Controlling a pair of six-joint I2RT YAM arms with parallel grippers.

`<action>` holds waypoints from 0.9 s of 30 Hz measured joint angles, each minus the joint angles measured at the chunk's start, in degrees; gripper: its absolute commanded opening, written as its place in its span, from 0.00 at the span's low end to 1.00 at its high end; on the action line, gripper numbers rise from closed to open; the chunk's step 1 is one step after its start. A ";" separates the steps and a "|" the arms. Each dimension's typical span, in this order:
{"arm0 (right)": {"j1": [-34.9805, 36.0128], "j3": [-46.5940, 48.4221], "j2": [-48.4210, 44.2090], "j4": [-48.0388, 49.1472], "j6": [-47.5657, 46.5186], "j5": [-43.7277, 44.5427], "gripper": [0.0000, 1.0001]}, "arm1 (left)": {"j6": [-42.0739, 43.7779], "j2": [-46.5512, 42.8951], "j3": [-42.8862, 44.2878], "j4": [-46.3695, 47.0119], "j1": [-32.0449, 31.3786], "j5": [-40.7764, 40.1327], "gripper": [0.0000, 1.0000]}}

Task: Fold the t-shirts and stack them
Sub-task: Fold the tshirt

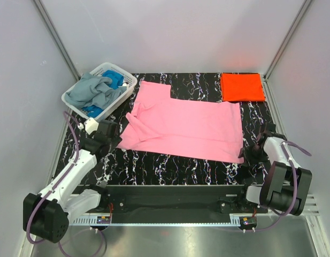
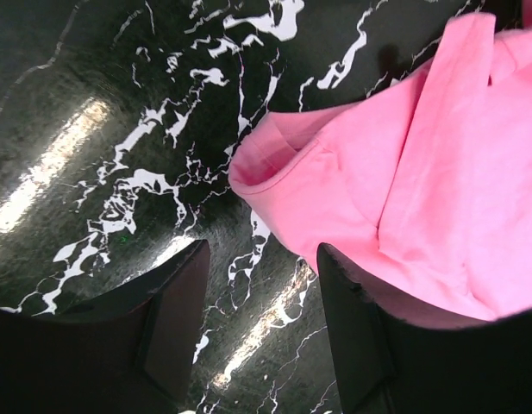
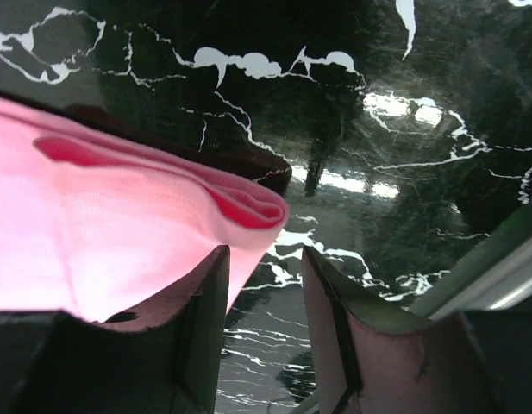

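Lying flat, pink t-shirt [image 1: 186, 126] — long axis left-right, straight end rightward

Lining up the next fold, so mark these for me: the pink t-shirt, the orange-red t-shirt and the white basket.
pink t-shirt [image 1: 191, 126], top view, middle of its spread body.
orange-red t-shirt [image 1: 242, 87], top view, centre of the folded square.
white basket [image 1: 121, 98], top view, its lattice side wall.

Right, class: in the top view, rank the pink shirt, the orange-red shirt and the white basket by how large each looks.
1. pink shirt, by far the largest
2. white basket
3. orange-red shirt, folded, clearly the smallest
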 measured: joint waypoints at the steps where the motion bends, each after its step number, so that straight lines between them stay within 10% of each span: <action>1: 0.00 -0.50 0.07 0.68 0.61 -0.11 0.47 | -0.17 0.00 0.66 -0.63 0.00 -0.50 0.57; 6: 0.00 -1.86 3.23 5.46 1.86 0.04 0.41 | -0.35 -0.52 1.36 -1.18 0.11 -2.12 0.57; 12: 0.28 -1.31 5.68 8.50 0.28 0.07 0.00 | -0.87 -2.43 1.33 -2.95 0.15 -3.82 0.55; 27: -0.44 4.37 3.85 2.91 -7.10 16.20 0.00 | -2.49 2.45 -4.44 -0.57 -7.58 -1.62 0.48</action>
